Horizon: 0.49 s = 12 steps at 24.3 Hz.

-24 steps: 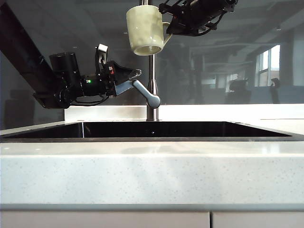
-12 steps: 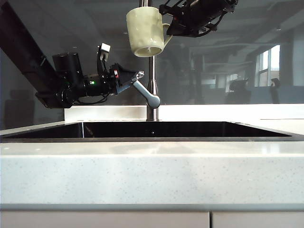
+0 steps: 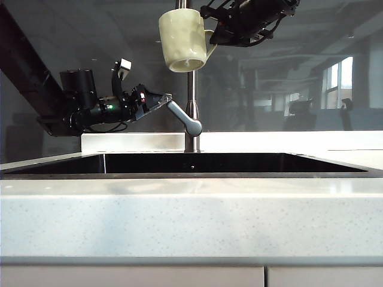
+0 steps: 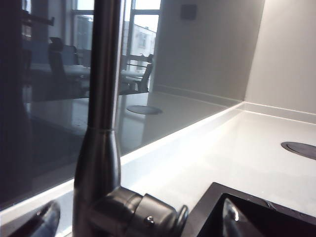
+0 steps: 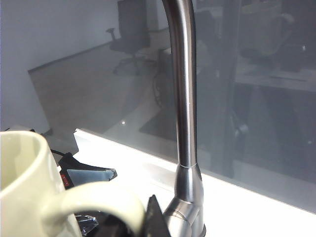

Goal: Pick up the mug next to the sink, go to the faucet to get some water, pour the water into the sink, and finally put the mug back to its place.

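The mug (image 3: 182, 40) is hanging at the top centre of the exterior frame, upright beside the faucet (image 3: 191, 95) pipe — the right gripper (image 3: 216, 31), entering from the upper right, is clenching its handle, presumably to keep it under the spout. The left gripper (image 3: 163, 100), at mid-left, is standing released with its fingertips at the angled lever (image 3: 184, 118); in its wrist view the fingertips are flanking the lever base. No water is visible. The sink (image 3: 191, 173) is lying below, ready to catch any flow.

Brushed-steel faucet (image 3: 191, 107), glossy dimpled ceramic mug (image 3: 182, 40)
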### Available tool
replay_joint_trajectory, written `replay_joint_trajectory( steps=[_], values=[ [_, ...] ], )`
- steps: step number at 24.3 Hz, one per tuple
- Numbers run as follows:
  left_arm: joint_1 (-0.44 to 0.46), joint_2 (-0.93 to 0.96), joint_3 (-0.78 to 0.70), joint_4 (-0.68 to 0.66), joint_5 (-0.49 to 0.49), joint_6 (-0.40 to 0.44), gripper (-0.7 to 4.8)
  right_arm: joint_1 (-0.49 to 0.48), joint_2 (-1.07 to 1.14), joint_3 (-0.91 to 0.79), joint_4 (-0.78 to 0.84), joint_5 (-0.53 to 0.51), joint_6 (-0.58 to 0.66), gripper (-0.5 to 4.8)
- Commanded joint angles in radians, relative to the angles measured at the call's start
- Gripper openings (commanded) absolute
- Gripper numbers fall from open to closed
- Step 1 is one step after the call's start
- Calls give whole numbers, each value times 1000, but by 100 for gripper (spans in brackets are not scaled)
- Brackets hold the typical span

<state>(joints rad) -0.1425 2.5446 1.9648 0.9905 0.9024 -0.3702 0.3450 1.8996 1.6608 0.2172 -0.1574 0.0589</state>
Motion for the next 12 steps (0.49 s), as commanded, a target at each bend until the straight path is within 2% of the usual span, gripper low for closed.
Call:
replay_joint_trajectory(
  steps=[1,5,12],
  values=[
    [-3,-9,6,-5,-9,55,422,2,-22,14,71,-1,15,-1],
    [-3,-9,6,-50,-31,95,422,2,-22,14,72,-1,15,-1],
    [-3,-9,6,-79,-196,113,422,2,-22,14,72,-1,15,-1]
  ],
)
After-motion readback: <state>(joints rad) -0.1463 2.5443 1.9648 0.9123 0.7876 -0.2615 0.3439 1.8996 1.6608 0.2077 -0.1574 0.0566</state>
